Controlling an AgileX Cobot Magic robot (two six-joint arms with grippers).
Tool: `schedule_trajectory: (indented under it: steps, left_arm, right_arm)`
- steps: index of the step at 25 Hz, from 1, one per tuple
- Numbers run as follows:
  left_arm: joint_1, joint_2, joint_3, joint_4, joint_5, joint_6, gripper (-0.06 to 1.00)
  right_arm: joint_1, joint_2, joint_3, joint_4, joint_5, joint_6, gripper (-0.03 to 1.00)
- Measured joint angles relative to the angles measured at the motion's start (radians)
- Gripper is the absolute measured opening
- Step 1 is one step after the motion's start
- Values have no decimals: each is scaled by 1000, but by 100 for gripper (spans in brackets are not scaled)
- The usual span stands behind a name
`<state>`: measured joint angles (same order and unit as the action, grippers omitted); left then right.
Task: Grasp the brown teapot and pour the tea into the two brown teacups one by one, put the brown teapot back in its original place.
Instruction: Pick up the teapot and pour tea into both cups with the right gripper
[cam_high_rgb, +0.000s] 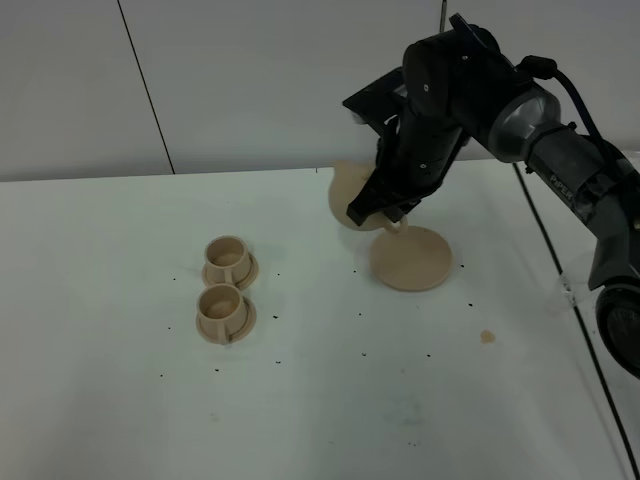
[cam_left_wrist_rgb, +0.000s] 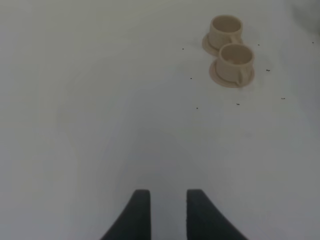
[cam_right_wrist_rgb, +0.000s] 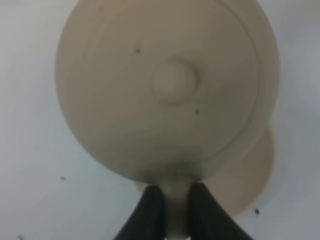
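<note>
The right tool (cam_right_wrist_rgb: 174, 192) is pressed together on the handle (cam_right_wrist_rgb: 173, 220) of the brown teapot (cam_right_wrist_rgb: 165, 90), pinching it from both sides. The pot body hangs directly ahead of the fingertips, lid knob uppermost, and appears raised clear of the saucer disc (cam_high_rgb: 411, 262), which lies just below and beside the tool. The two brown teacups (cam_high_rgb: 229, 258) (cam_high_rgb: 224, 308) stand on the worktop (cam_high_rgb: 100, 300) well apart from the tool, beyond the pot.

Procedure, as judged: carry the pot level toward the cups. Tilt only when the spout is over one cup. Rotate slowly; a pinch on a narrow handle may let the pot swing.

The left tool (cam_left_wrist_rgb: 167, 200) is slightly spread, holds nothing and hangs far from both cups.
</note>
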<state>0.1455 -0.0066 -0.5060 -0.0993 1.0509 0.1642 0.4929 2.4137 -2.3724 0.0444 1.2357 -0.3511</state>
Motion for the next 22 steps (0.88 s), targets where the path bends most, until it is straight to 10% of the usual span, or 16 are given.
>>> schedule_trajectory:
  steps: [22]
  left_arm:
    - [0, 0, 0, 0, 0, 0, 25]
  right_arm:
    - [198, 0, -14, -110, 3, -395, 10]
